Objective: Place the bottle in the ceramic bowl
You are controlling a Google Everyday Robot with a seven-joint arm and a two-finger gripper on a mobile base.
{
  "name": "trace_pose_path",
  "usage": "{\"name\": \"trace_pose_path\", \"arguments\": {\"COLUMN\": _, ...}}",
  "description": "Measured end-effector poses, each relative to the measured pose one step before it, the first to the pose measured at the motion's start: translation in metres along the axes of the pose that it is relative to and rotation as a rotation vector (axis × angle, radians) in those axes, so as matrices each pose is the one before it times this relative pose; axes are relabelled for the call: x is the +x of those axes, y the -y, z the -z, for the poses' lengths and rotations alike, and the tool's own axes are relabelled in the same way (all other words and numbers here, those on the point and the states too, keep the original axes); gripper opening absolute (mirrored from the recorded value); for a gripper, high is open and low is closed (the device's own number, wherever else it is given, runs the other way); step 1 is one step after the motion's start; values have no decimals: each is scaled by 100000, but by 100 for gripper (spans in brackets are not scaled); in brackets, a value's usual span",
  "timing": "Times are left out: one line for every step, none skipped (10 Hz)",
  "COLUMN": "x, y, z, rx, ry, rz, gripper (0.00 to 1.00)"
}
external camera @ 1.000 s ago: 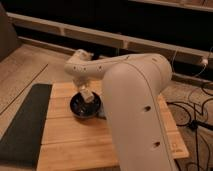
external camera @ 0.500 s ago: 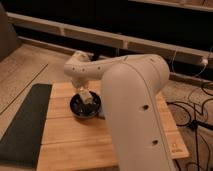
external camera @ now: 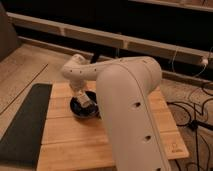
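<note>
The ceramic bowl (external camera: 76,109) is a dark glossy round bowl on the wooden table (external camera: 70,140), partly hidden by my white arm. My gripper (external camera: 84,101) reaches down into the bowl from above. A small cream-white bottle (external camera: 88,103) shows at the gripper's tip, inside the bowl's rim. The arm's large white link covers the right part of the bowl.
A dark mat (external camera: 22,125) lies along the table's left side. Cables (external camera: 192,112) trail on the floor to the right. A low ledge (external camera: 100,37) runs along the back. My arm's big link (external camera: 130,115) fills the table's middle and right.
The gripper has dropped slightly lower into the bowl with the bottle; the arm's pose is otherwise nearly the same.
</note>
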Motion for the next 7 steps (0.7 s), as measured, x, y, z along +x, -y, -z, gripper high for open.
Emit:
{"name": "trace_pose_path", "arguments": {"x": 317, "y": -189, "z": -517, "rx": -844, "ry": -1240, "rz": -104, "gripper": 4}}
{"name": "trace_pose_path", "arguments": {"x": 258, "y": -263, "z": -489, "rx": -985, "ry": -1101, "rz": 80, "gripper": 14}}
{"name": "trace_pose_path", "arguments": {"x": 68, "y": -21, "z": -166, "rx": -262, "ry": -320, "rz": 66, "gripper": 20}}
{"name": "trace_pose_path", "arguments": {"x": 207, "y": -92, "z": -402, "rx": -777, "ry": -879, "rz": 53, "gripper": 34}}
{"name": "trace_pose_path", "arguments": {"x": 77, "y": -44, "z": -159, "rx": -479, "ry": -441, "rz": -67, "gripper": 43}}
{"name": "trace_pose_path", "arguments": {"x": 69, "y": -47, "z": -179, "rx": -378, "ry": -457, "rz": -48, "gripper": 52}}
{"name": "trace_pose_path", "arguments": {"x": -28, "y": -142, "z": -143, "rx": -527, "ry": -412, "rz": -9, "gripper": 66}}
